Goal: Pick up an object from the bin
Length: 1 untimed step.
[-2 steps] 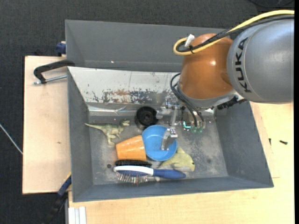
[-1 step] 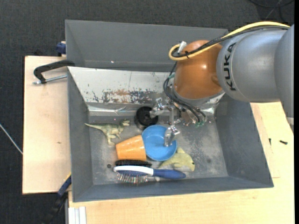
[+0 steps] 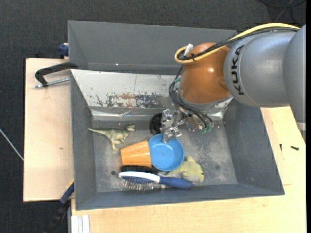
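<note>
My gripper (image 3: 171,129) hangs under the orange wrist cover, its metal fingertips just above the far rim of a blue bowl (image 3: 166,154) in the middle of the bin. An orange cup (image 3: 135,153) lies on its side against the bowl's left. A black round thing (image 3: 156,123) sits right behind the fingertips, partly hidden. Nothing shows between the fingers.
A hairbrush with a blue and white handle (image 3: 154,180) lies along the front wall. A yellowish soft thing (image 3: 192,170) sits right of the bowl. A small green toy dinosaur (image 3: 115,135) stands at the left. The arm covers the bin's back right.
</note>
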### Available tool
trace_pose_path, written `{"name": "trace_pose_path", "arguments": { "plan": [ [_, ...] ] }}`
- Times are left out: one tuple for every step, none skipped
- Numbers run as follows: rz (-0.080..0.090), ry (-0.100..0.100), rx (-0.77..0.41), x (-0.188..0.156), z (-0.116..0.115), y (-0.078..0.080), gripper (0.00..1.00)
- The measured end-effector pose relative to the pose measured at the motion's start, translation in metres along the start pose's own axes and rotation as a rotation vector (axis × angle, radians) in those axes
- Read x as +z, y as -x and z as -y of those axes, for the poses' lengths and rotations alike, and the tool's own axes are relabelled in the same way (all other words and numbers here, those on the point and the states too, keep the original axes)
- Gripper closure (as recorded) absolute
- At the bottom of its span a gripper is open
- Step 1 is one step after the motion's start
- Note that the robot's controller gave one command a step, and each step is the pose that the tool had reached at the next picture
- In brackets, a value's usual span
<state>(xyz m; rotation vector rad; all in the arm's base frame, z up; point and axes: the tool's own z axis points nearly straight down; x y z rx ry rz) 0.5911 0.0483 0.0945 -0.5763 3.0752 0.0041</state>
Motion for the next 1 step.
{"name": "trace_pose_path", "arguments": {
  "plan": [
    [0.001, -0.002, -0.157, -0.1276, -0.021, 0.0024, 1.0]
  ]
}}
